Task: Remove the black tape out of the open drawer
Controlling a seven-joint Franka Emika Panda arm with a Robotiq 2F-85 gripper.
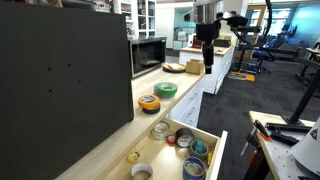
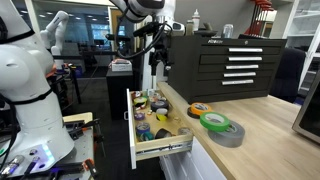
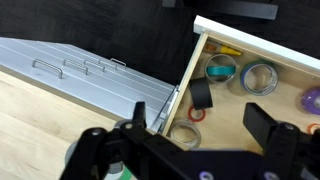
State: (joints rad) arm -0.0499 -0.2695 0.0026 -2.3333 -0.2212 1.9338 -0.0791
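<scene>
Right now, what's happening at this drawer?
The arm's gripper hangs well above the open drawer, jaws open and empty. The black tape lies inside among several other rolls, not yet touched. A green roll and a yellow-orange roll sit on the countertop beside the drawer.

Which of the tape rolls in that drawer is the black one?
The black tape lies beside the small red roll in the open drawer; others are teal, purple or pale.
</scene>
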